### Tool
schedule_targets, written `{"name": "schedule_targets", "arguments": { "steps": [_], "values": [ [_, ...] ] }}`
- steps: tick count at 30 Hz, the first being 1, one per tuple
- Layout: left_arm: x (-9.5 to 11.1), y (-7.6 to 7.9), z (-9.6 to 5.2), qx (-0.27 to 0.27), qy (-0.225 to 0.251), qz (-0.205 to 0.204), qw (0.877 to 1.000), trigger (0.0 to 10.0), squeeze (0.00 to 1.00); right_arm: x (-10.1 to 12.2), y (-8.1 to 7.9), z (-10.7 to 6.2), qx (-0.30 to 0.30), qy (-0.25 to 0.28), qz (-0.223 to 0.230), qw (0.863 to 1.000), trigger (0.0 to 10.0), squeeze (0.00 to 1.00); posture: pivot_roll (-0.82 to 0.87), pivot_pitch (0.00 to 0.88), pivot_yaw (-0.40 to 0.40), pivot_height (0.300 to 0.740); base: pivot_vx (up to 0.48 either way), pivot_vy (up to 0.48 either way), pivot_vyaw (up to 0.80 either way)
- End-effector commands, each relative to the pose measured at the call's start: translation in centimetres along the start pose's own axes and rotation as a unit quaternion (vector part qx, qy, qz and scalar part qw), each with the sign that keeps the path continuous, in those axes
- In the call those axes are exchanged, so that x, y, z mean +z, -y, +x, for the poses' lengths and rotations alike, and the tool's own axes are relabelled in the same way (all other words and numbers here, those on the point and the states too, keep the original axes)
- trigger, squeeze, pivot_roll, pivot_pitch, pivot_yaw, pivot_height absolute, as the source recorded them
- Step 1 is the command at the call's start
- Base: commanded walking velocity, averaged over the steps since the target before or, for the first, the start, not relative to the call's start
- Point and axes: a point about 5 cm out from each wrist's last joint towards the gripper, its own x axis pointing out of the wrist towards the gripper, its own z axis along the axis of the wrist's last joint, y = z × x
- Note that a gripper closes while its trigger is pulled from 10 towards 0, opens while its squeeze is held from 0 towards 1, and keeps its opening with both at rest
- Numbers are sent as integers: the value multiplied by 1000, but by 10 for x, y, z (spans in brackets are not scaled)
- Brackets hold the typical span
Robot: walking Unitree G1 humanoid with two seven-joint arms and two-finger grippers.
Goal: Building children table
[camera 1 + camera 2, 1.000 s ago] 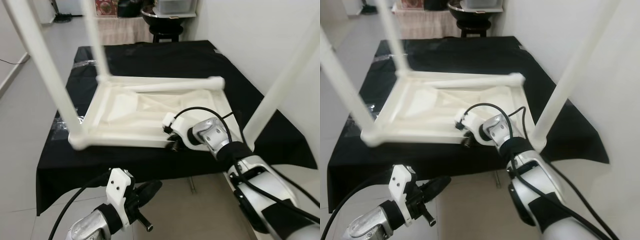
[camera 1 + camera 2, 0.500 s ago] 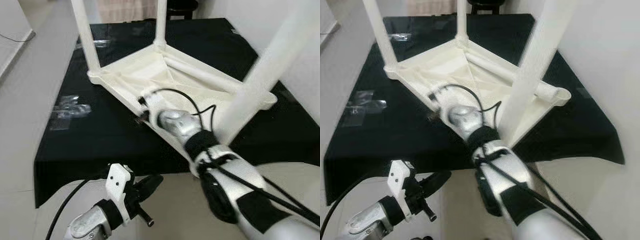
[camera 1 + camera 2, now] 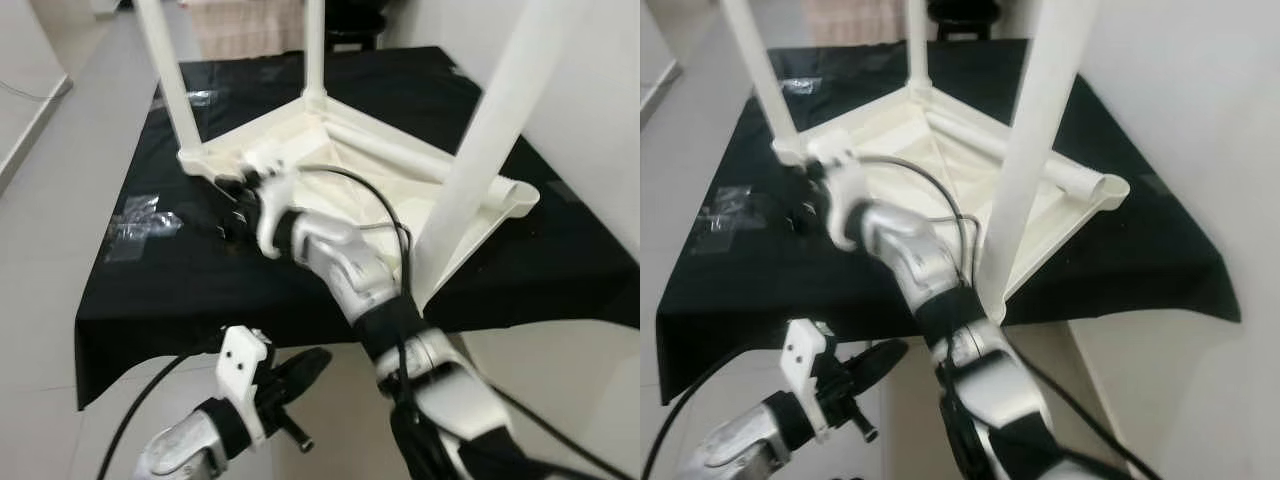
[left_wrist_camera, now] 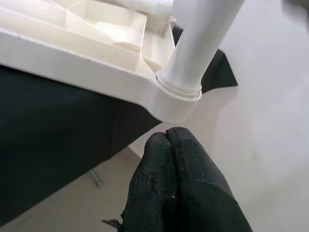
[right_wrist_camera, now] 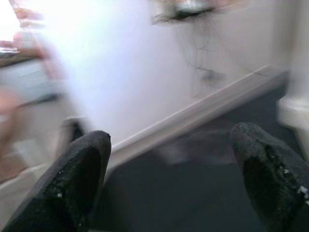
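- White plastic children's table (image 3: 340, 165) lies upside down on the black-clothed table (image 3: 150, 280), legs up; stiff and probably light, best gripped by a leg (image 3: 487, 140) or the rim.
- Right eye view: the right gripper (image 3: 800, 205) reaches across near the clear tape patches.
- Left wrist view: the left gripper (image 4: 166, 140), fingers pressed together and empty, sits below a corner socket.
- Right wrist view: blurred; fingers (image 5: 79, 169) wide apart, holding nothing.

White children's table (image 3: 330, 160), upturned: one. Legs fitted and standing upward: three visible. Black cloth (image 3: 200, 270) beneath: one. Clear tape patches on cloth: one near (image 3: 135, 215), one far (image 3: 195, 97). Robot arms: two, one gripper each.
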Motion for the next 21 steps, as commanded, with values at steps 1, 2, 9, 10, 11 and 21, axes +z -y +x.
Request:
{"name": "schedule_targets", "arguments": {
  "steps": [1, 2, 9, 10, 11, 21],
  "values": [
    [-2, -2, 0, 2, -6, 1, 1000, 10000, 0, 5, -12, -11, 57, 7, -6, 998, 10000, 0, -22, 176, -32, 740, 0, 0, 0],
    [-1, -5, 0, 10, -2, 3, 1000, 10000, 0, 0, -16, -32, 83, 3, -1, 997, 10000, 0, -32, 171, -29, 740, 0, 0, 0],
    [2, -19, -6, 50, 7, 11, 999, 10000, 0, -25, -18, -97, 83, -59, 20, 995, 10000, 0, -42, 156, -23, 740, 0, 0, 0],
    [2, -23, -11, 61, 6, 14, 998, 10000, 0, -28, -14, -105, 66, -67, 26, 995, 10000, 0, -43, 153, -22, 740, 0, 0, 0],
    [2, -26, -15, 72, 7, 15, 997, 10000, 0, -29, -13, -113, 58, -73, 29, 995, 10000, 0, -42, 152, -22, 740, 0, 0, 0],
    [3, -46, -50, 136, 21, -2, 991, 10000, 0, -30, -24, -171, 50, -124, 68, 989, 10000, 0, -32, 151, -30, 740, 0, 0, 0]
  ]
}}
